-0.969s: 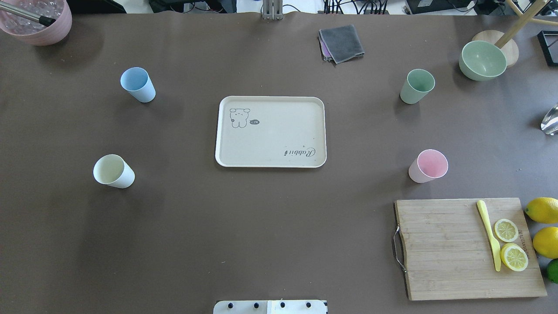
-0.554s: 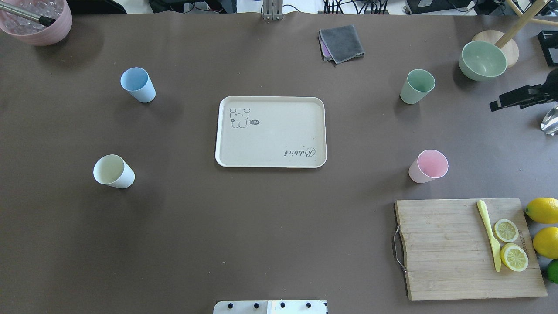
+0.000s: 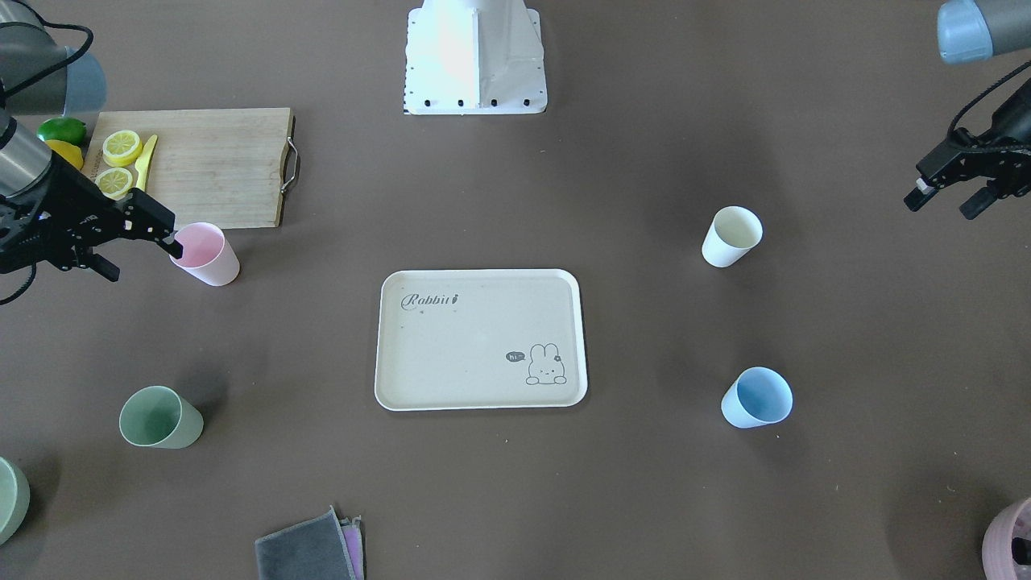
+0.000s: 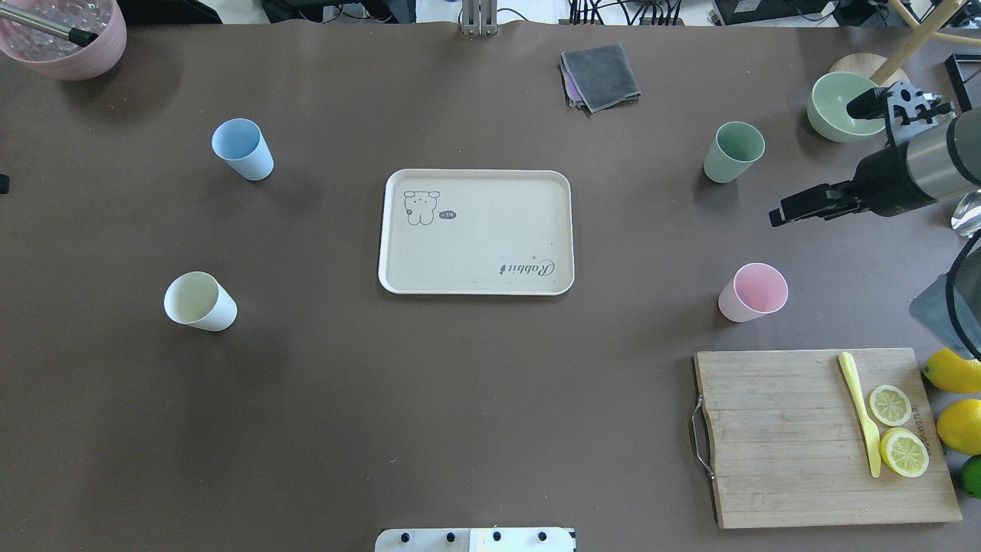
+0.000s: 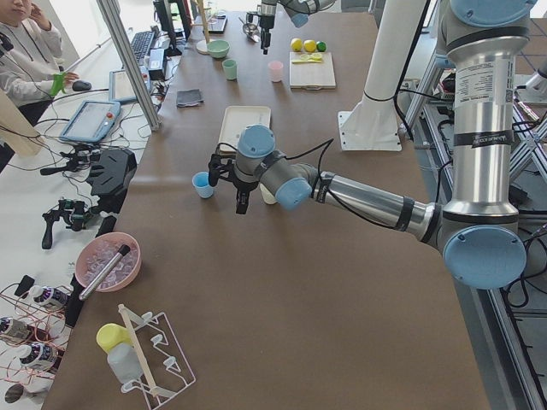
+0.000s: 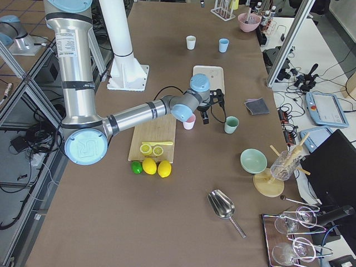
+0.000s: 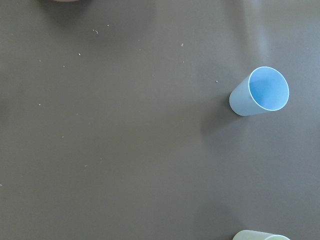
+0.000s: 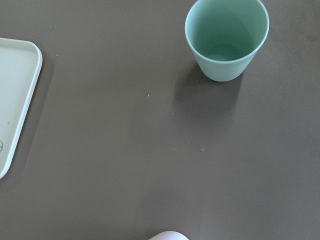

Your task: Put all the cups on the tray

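Observation:
The cream tray [image 4: 475, 245] lies empty mid-table. Four cups stand upright on the table around it: blue [image 4: 243, 149] and cream-white [image 4: 199, 301] on the left, green [image 4: 733, 152] and pink [image 4: 753, 292] on the right. My right gripper [image 3: 141, 254] is open and empty, raised above the table between the green and pink cups, to their right; it also shows in the overhead view [image 4: 812, 165]. My left gripper [image 3: 938, 208] is open and empty, raised beyond the cream-white cup [image 3: 730, 236], over the table's left side. The wrist views show the blue cup [image 7: 260, 92] and the green cup [image 8: 227, 37].
A wooden cutting board [image 4: 782, 437] with lemon slices and a yellow knife lies at the near right, with whole lemons [image 4: 958, 425] beside it. A green bowl [image 4: 835, 115], a grey cloth [image 4: 600, 75] and a pink bowl [image 4: 69, 50] stand along the far side.
My right arm has come in from the right edge and moved left, toward the space between the green and pink cups. The cups and the tray have not moved.

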You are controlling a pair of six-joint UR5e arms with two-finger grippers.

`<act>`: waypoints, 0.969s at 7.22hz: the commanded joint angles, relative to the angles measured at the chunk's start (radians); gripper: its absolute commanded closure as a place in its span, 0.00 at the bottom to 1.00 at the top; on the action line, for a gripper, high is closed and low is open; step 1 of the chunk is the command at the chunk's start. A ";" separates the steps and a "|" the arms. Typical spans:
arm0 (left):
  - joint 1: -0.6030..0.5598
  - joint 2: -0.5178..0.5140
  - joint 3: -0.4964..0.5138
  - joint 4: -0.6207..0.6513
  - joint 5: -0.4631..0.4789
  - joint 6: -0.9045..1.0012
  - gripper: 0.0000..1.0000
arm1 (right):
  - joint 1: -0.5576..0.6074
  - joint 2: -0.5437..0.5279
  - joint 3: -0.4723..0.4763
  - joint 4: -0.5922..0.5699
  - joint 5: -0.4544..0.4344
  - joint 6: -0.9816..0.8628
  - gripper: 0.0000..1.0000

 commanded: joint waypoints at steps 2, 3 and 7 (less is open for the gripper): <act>0.009 -0.006 -0.005 0.000 0.003 -0.019 0.02 | -0.052 -0.049 -0.015 0.000 -0.018 0.003 0.06; 0.009 -0.006 -0.005 0.000 0.003 -0.019 0.02 | -0.066 -0.052 -0.015 0.002 -0.019 0.004 0.08; 0.012 -0.013 0.006 0.000 0.005 -0.019 0.03 | -0.087 -0.041 -0.057 0.005 -0.019 0.004 1.00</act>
